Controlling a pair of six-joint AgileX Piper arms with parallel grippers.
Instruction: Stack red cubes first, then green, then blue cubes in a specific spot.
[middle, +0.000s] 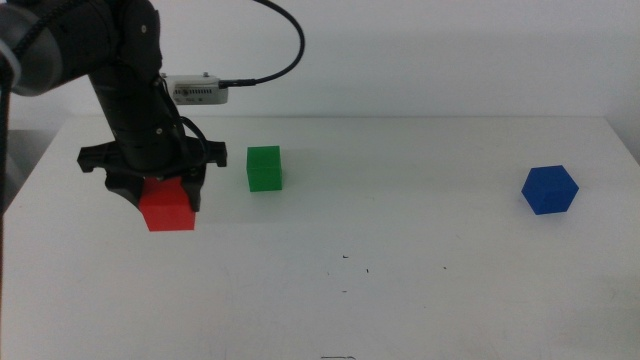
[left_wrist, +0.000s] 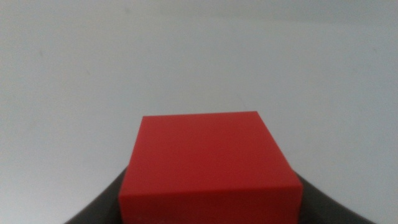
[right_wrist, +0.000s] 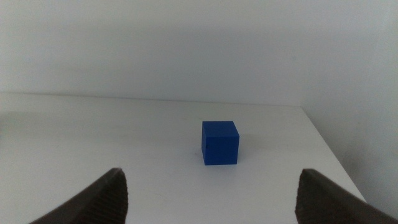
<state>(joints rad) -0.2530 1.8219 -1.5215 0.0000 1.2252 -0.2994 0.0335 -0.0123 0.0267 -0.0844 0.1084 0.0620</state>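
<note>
left gripper (middle: 168, 200): clenched on the red cube (middle: 167, 207), well left of the green cube (middle: 264, 168). Left wrist view shows the cube (left_wrist: 208, 165) seated square between the dark jaws and filling the lower frame.
red cube: it is held well off the table (middle: 420, 310).
green cube: on the table, untouched; this is my landmark.
stack spot: judged to be the bare patch with tiny dark specks (middle: 347, 257), to the right of the green cube and nearer the camera. Unmarked, so treat as a guess.
step in hand: carry red to that patch. Pass on the near side of the green cube so neither jaw nor cube clips it. Keep the cube level, set it flat, then let go straight up so it doesn't twist.
blue cube (middle: 550, 190): far right of the green cube, turned a little, untouched.
right gripper (right_wrist: 211, 193): waiting, fingers spread wide and empty, aimed at the blue cube (right_wrist: 220, 142), well short of it. Not visible in the middle view.
</note>
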